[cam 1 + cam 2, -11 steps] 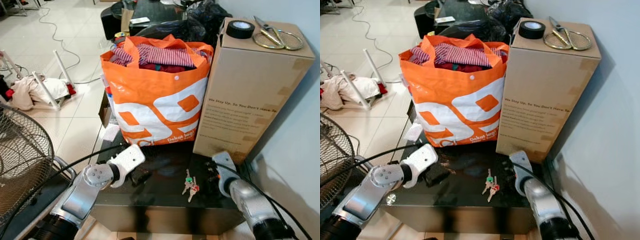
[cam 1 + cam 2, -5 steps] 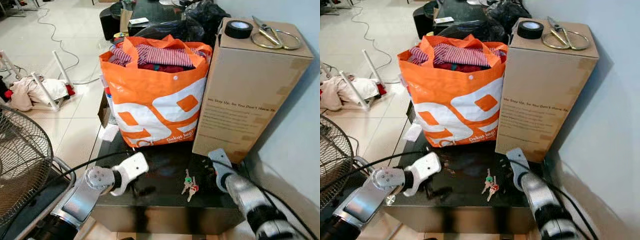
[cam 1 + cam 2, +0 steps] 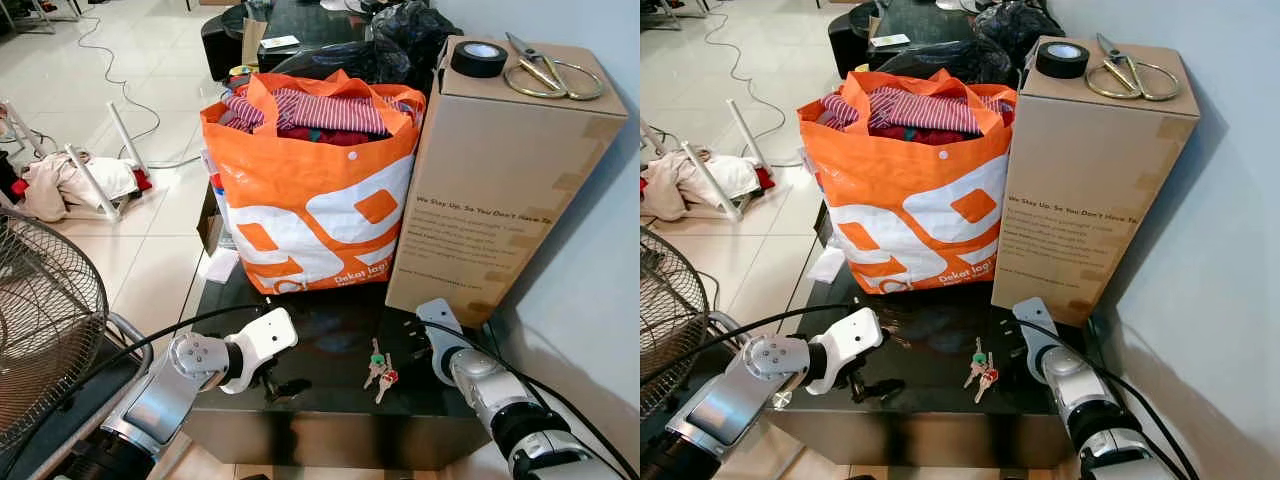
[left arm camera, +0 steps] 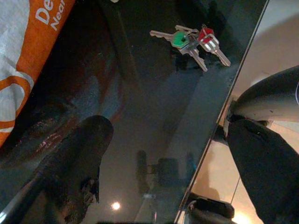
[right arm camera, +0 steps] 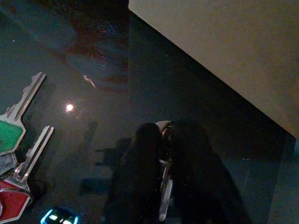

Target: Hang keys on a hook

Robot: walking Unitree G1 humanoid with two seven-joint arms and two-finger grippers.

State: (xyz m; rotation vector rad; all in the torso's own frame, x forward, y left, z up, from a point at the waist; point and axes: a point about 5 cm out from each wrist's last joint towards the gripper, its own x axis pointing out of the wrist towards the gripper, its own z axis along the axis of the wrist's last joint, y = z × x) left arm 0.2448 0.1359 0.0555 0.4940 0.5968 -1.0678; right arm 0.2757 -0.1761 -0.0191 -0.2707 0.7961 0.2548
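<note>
Keys [image 3: 380, 365] lie flat on the glossy black tabletop [image 3: 330, 400] near its front edge, between the two pincers, in front of the orange bag [image 3: 310, 200] and cardboard box [image 3: 500, 170]: a small bunch of silver keys, one green-capped, one red-capped. Likely light, stiff and slippery on the glass, lying flat, so best pinched at the caps or ring. Right pincer [image 5: 161, 186] sits just beside them, fingers pressed together with a small silver metal object gripped; left pincer [image 3: 865, 385] rests low at the tabletop's left front, fingers spread.

Head eyes look down from above — wrist views hug the table [image 3: 330, 380] — all share the keys [image 4: 194, 39].
</note>
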